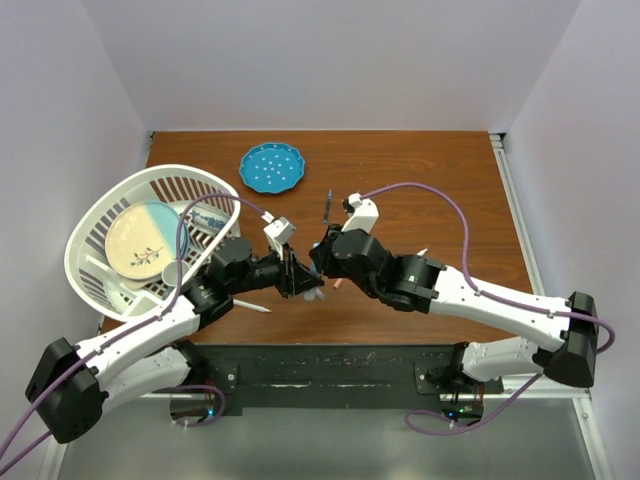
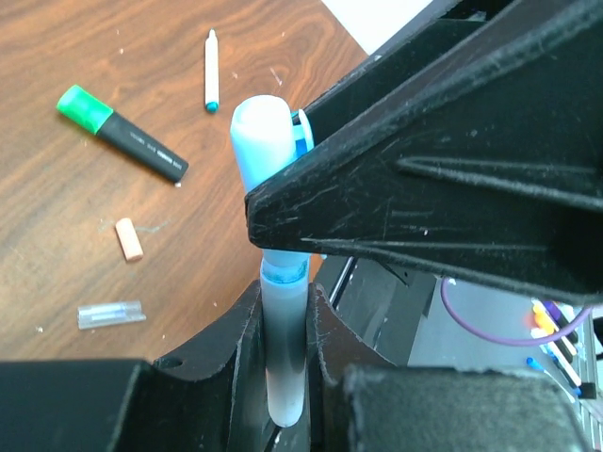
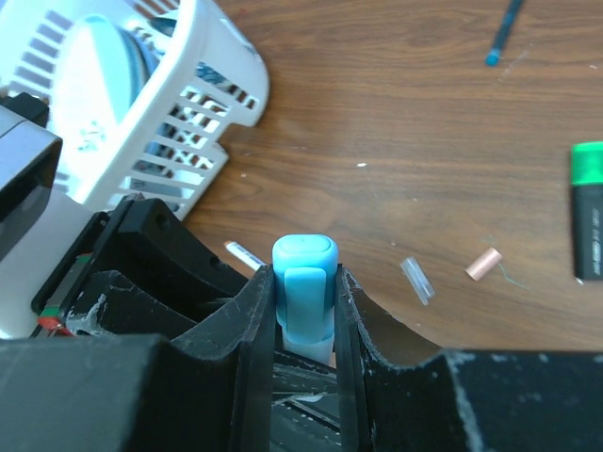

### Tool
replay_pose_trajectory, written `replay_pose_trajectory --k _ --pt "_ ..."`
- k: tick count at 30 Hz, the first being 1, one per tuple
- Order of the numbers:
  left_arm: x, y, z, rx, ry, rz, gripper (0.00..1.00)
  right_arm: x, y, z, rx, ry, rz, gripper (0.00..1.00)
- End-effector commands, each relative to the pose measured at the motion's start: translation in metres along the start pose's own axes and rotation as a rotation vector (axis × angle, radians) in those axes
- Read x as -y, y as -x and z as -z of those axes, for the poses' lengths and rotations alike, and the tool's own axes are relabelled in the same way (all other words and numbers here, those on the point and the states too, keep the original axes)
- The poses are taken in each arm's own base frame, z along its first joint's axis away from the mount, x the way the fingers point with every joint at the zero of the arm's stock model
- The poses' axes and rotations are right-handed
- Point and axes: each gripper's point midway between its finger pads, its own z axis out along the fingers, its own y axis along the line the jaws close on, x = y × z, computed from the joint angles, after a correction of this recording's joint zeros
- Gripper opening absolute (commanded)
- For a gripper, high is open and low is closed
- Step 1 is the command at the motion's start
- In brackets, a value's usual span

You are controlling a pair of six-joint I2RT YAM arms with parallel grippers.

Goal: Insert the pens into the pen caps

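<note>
My left gripper (image 2: 283, 297) is shut on a pen (image 2: 283, 348) with a whitish-grey barrel, held upright. A light blue pen cap (image 2: 262, 132) sits over the pen's upper end. My right gripper (image 3: 304, 282) is shut on that cap (image 3: 304, 259), with a bit of white barrel (image 3: 316, 347) showing just below it. In the top view the two grippers meet tip to tip, left (image 1: 298, 272) and right (image 1: 320, 262), above the table's near middle. The right gripper's black fingers (image 2: 424, 179) cover part of the cap.
On the table lie a black marker with a green cap (image 2: 122, 134), a white pen with a teal tip (image 2: 211, 68), a pink cap (image 2: 129, 239), a clear cap (image 2: 111, 314) and a white pen (image 1: 250, 307). A white basket (image 1: 215, 190) stands left, a blue dotted plate (image 1: 272, 167) behind.
</note>
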Motion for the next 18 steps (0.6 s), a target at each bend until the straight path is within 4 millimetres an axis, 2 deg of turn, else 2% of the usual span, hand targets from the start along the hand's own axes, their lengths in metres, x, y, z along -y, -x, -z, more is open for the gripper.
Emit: replay_pose_trajectory --k 1,6,9,10,12,14,16,18 --pt "0.008 0.056 0.001 0.187 0.011 -0.068 0.0 -0.001 -0.046 0.012 -0.141 -0.062 0.062 0.0" --pt "0.01 0.06 0.003 0.2 0.017 -0.071 0.0 -0.001 -0.051 0.007 -0.127 -0.101 0.077 0.0" --pt "0.008 0.063 0.004 0.212 0.03 -0.071 0.0 -0.01 -0.051 0.011 -0.12 -0.052 0.037 0.01" --pt "0.007 0.065 0.004 0.218 0.037 -0.07 0.0 -0.021 -0.049 0.01 -0.109 -0.001 -0.003 0.01" --pt "0.006 0.065 0.004 0.219 0.045 -0.069 0.0 -0.024 -0.057 0.013 -0.137 0.028 -0.061 0.0" --pt "0.002 0.066 0.003 0.222 0.067 -0.068 0.0 -0.025 -0.058 0.014 -0.151 0.013 -0.078 0.0" --pt "-0.001 0.067 0.001 0.214 0.083 -0.068 0.0 -0.011 -0.067 0.012 -0.167 -0.077 -0.025 0.0" --pt "0.0 0.069 0.0 0.221 0.074 -0.071 0.0 -0.015 -0.075 0.011 -0.196 -0.071 -0.032 0.0"
